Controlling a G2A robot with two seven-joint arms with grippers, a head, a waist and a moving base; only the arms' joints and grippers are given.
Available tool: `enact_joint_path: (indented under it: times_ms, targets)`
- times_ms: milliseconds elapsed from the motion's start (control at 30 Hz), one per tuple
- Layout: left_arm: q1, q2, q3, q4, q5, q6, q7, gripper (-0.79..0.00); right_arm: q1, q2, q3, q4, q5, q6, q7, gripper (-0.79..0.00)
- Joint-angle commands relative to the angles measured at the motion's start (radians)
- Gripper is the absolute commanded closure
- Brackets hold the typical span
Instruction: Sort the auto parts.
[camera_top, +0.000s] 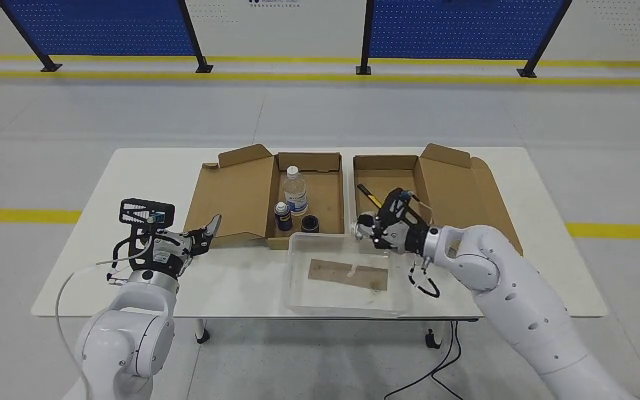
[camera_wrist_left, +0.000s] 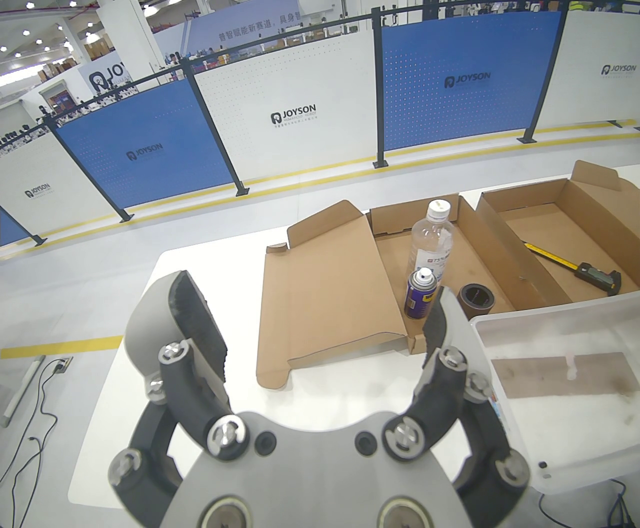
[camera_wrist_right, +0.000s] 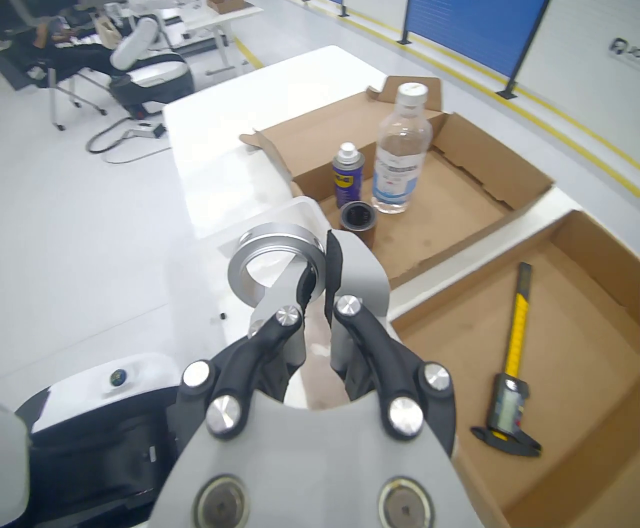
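Ring (camera_wrist_right: 280, 234) of brushed silver metal, flat-flanged with a wide round bore. It is gripped by its wall in the right jaws, which are clenched on it. It hangs above the far rim of the tub (camera_top: 300, 290), about 1 o'clock from the tub's centre.

Tub: clear plastic, rectangular, rounded corners. It sits at 6 o'clock on the smooth white counter (camera_top: 120, 280), and a brown rectangular patch shows at its floor.

Left jaws released and spread wide, with ribbed black pads (camera_wrist_left: 197, 320) on curved grey metal fingers. They are over the counter at 9 o'clock, near the left box's flattened flap.

Left box (camera_top: 235, 200): brown cardboard, shallow, at 11 o'clock from the tub. Clustered toward its near left corner:
- a clear bottle (camera_top: 294, 190), upright, with a white cap
- a short blue spray can (camera_top: 283, 215)
- a squat black cylinder (camera_top: 310, 223) with an open bore

Right box (camera_top: 455, 190): the same cardboard, at 1 o'clock. A caliper (camera_top: 368, 196) lies flat inside, with a yellow beam and a black head.
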Motion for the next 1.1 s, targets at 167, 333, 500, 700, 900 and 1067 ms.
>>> enact_joint_path:
  times_ms: [167,333,500,700,900,1067]
  targets:
    - [0.000,0.000,0.000,0.000,0.000,0.000,0.000,-0.785,0.043,-0.007,-0.005,-0.026,-0.203,0.266,0.165,0.000]
    - [0.000,0.000,0.000,0.000,0.000,0.000,0.000,-0.785,0.098,-0.028,-0.035,0.073,-0.221,0.355,0.226,0.000]
    - [0.000,0.000,0.000,0.000,0.000,0.000,0.000,-0.785,0.168,-0.055,-0.073,0.220,-0.183,0.355,0.238,0.000]
    - [0.000,0.000,0.000,0.000,0.000,0.000,0.000,-0.785,0.256,-0.100,-0.153,0.395,-0.128,0.301,0.259,0.000]
    - [0.000,0.000,0.000,0.000,0.000,0.000,0.000,-0.785,0.314,-0.153,-0.237,0.537,-0.074,0.246,0.256,0.000]
    - [0.000,0.000,0.000,0.000,0.000,0.000,0.000,-0.785,0.345,-0.193,-0.289,0.632,-0.060,0.232,0.244,0.000]
